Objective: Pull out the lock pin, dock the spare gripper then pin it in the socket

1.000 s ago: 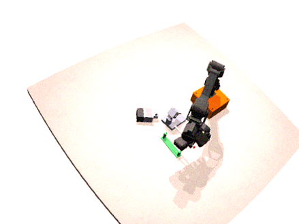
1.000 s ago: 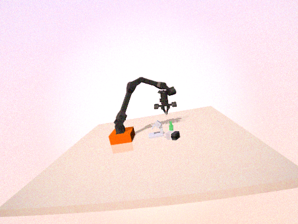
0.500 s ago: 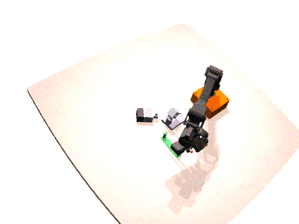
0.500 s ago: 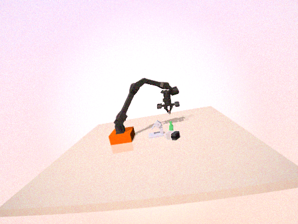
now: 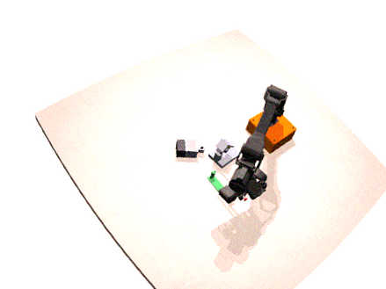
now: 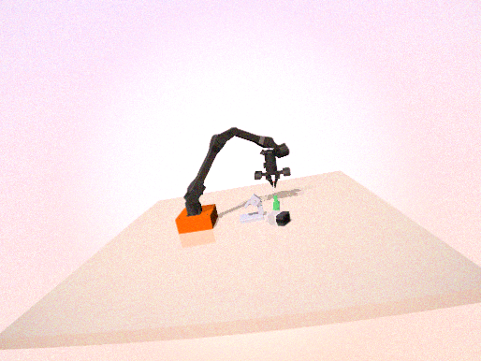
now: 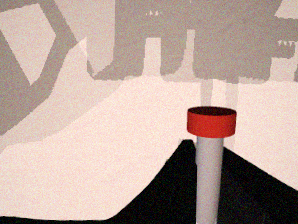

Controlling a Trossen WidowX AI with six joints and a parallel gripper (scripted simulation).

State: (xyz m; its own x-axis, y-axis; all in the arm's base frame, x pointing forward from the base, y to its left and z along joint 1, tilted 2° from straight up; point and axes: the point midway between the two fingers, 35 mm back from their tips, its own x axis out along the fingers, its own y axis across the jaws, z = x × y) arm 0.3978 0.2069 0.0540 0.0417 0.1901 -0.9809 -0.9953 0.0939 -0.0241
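Note:
My gripper point(image 5: 241, 197) point(image 6: 274, 185) point(image 7: 196, 149) is shut on the lock pin, a grey shaft point(image 7: 208, 180) with a red head point(image 7: 211, 124) point(image 5: 245, 198). It points down and holds the pin above the table, beyond the mount. The pin's far end is hidden. The grey mount point(image 5: 225, 152) point(image 6: 253, 218) stands on its flat base with its tilted socket raised; I see no pin in it, but its bore is too small to judge. The spare gripper point(image 5: 188, 148) point(image 6: 283, 218), a black and white block, lies beside the mount, its small spigot point(image 5: 201, 149) towards the mount.
A green strip point(image 5: 215, 183) point(image 6: 276, 205) with an upright post lies near the mount, partly hidden under my gripper in the top view. The orange arm base point(image 5: 272, 135) point(image 6: 196, 220) stands behind the mount. The arm's shadow falls across the table point(image 5: 148, 101) point(image 6: 234, 281).

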